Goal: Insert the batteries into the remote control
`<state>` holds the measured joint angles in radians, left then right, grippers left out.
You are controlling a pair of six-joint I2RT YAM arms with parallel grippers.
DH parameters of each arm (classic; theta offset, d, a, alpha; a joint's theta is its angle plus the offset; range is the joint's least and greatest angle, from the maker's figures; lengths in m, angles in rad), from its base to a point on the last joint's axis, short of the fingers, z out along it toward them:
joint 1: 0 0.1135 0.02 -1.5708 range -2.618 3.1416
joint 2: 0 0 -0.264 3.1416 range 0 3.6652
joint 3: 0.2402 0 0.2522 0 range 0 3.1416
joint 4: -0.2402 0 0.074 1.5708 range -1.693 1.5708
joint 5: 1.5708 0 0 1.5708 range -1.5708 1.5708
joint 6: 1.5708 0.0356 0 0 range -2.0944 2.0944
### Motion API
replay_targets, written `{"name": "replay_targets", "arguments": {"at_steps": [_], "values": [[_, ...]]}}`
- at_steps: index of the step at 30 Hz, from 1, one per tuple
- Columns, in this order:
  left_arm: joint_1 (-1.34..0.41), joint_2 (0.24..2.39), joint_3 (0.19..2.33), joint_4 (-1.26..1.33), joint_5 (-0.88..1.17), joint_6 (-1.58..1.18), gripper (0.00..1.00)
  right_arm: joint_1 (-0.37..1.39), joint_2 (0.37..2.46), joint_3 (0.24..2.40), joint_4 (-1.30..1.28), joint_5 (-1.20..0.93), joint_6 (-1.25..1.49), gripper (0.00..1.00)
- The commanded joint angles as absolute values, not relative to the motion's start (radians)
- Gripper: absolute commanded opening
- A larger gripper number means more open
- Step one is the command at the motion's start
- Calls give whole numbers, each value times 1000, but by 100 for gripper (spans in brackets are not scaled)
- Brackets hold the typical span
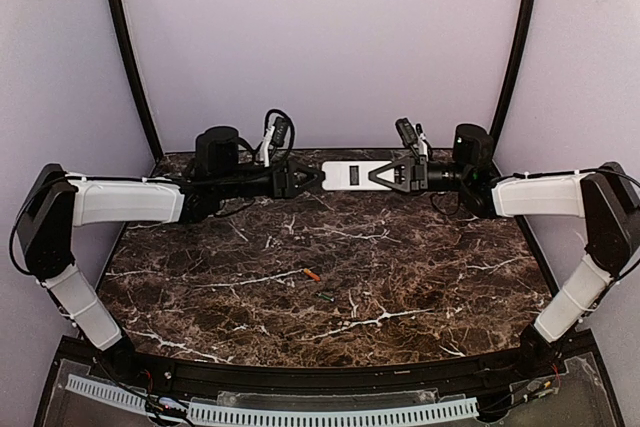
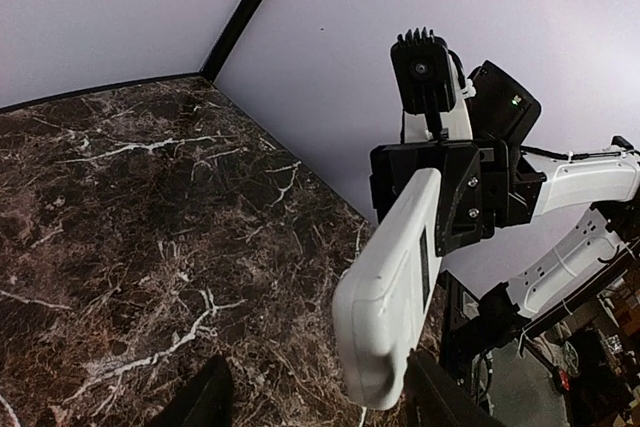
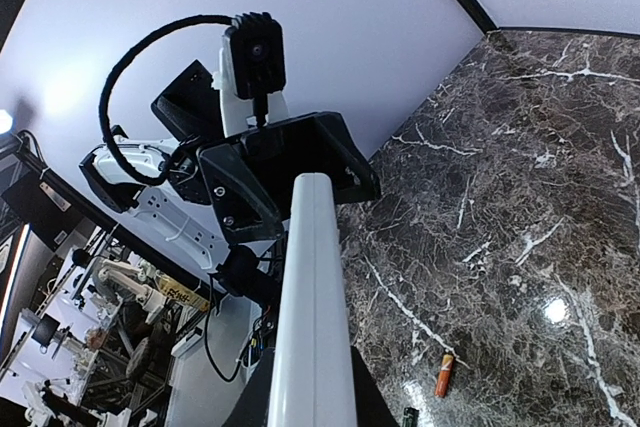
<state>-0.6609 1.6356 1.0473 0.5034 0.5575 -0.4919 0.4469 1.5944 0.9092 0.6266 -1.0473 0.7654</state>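
Remote control sits above rear worktop, right claw grasping one end. Left claw straddles the other end, released. Both arms reach inward, forearms level.

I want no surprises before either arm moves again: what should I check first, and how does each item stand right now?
1. Hold of the right gripper on the remote control: ok, clamped on one end, remote clear of the table.
2. Hold of the left gripper on the other end: not ok, there is a gap beside one finger.
3. Remote's dark recess facing up: ok.
4. Both batteries within sight on the table: ok, orange battery and dark battery lie apart.
5. Recess ready to take batteries: cannot tell.
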Motion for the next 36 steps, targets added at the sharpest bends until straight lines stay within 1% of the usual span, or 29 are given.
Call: {"name": "replay_targets", "arguments": {"at_steps": [1, 3, 5, 10, 16, 23, 31, 36], "values": [[-658, 1669, 1089, 588, 615, -583, 56, 460, 1612, 933, 684, -1045, 771, 0], [-658, 1680, 1098, 589, 614, -588, 51, 467, 1615, 940, 681, -1044, 771, 0], [-658, 1689, 1105, 586, 616, -591, 48, 473, 1615, 940, 671, -1040, 764, 0], [-658, 1699, 1103, 584, 600, -602, 46, 483, 1625, 953, 625, -1015, 742, 0], [-658, 1706, 1112, 543, 576, -598, 40, 488, 1623, 961, 596, -982, 733, 0], [-658, 1705, 1111, 492, 556, -578, 23, 489, 1617, 970, 560, -976, 710, 0], [-648, 1717, 1079, 623, 644, -652, 5, 489, 1606, 968, 577, -1021, 703, 0], [-643, 1726, 1059, 739, 715, -719, 1, 482, 1592, 955, 611, -1046, 711, 0]]}}
